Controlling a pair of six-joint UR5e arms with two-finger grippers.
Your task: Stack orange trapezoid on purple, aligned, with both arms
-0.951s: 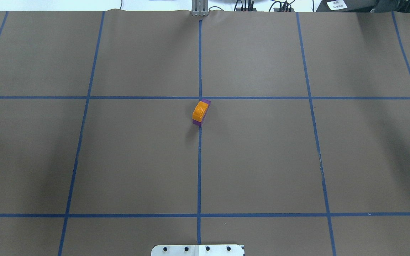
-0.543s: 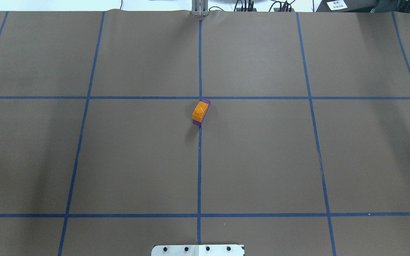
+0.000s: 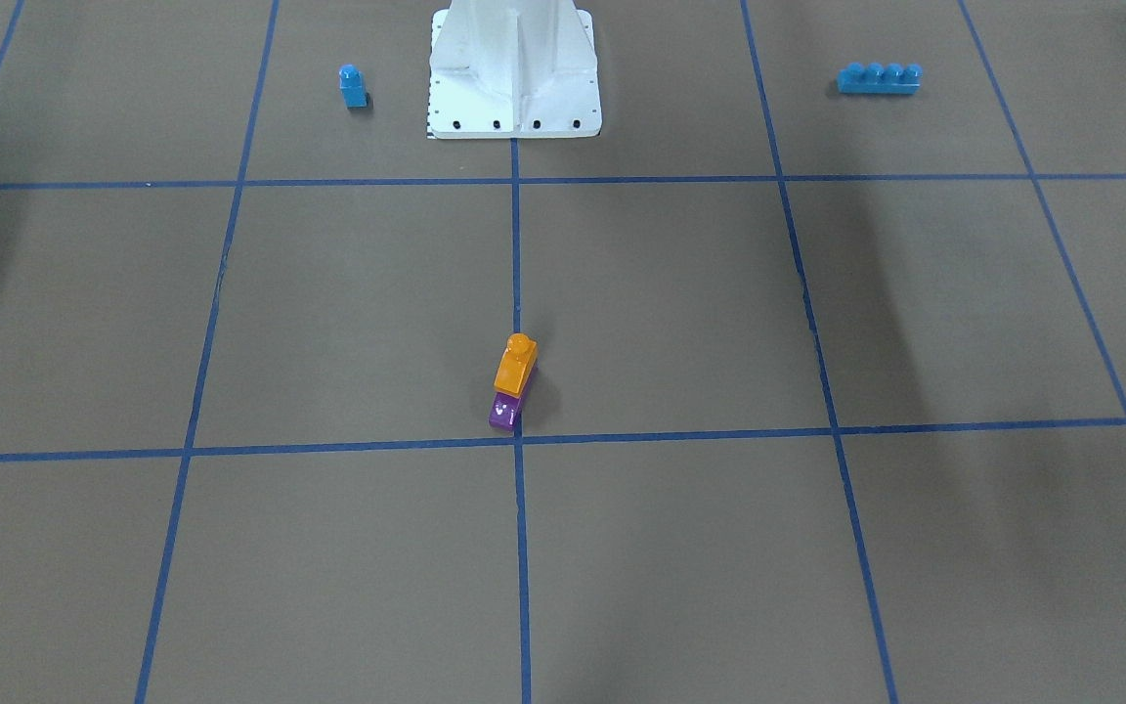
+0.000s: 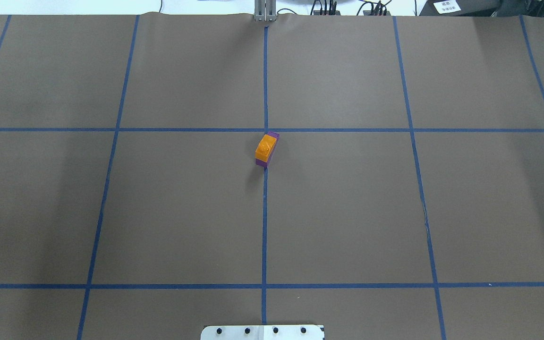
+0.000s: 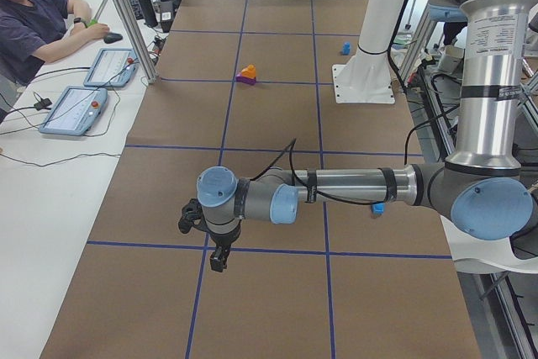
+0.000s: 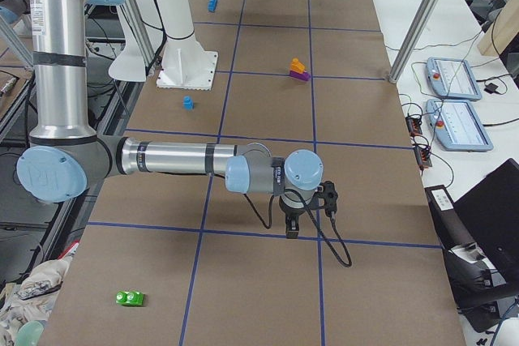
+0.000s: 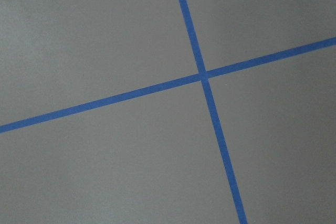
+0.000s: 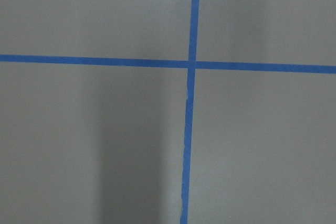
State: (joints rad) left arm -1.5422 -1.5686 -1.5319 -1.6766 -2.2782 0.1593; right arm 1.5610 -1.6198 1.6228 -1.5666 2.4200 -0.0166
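At the left gripper (image 5: 218, 263): fingers pointed down, high above a blue tape crossing (image 7: 203, 75), well off to the left of the white pedestal (image 5: 368, 69) and forward of it. Shows only from the table's end, so cannot tell whether wide or narrow. Behind it, the left arm (image 5: 353, 187): 1 silver tube lying level back toward the pedestal's side, then a blue-capped elbow and 1 upright tube. At the right gripper (image 6: 292, 231): fingers likewise down, over a second tape crossing (image 8: 192, 65), well off to the pedestal's right and forward of it. Likewise cannot tell wide or narrow. Behind it, the right arm (image 6: 178, 155), level, then bent upward beside the pedestal. Farther out, the orange trapezoid (image 3: 515, 367): seated on the purple (image 3: 503, 413), stud up, straight ahead of the pedestal and well apart from it, on the centre tape line. From overhead, long sides of the 2 running the same way, a little purple showing past each end of the orange. Just beside the pedestal, on its right, a small blue 1-stud block (image 3: 353, 86); on its left and farther off, a long blue 4-stud brick (image 3: 879, 78). Far to the pedestal's right, past the right arm, a green block (image 6: 130, 298). Across the table from the pedestal, a seated operator (image 5: 34, 18).
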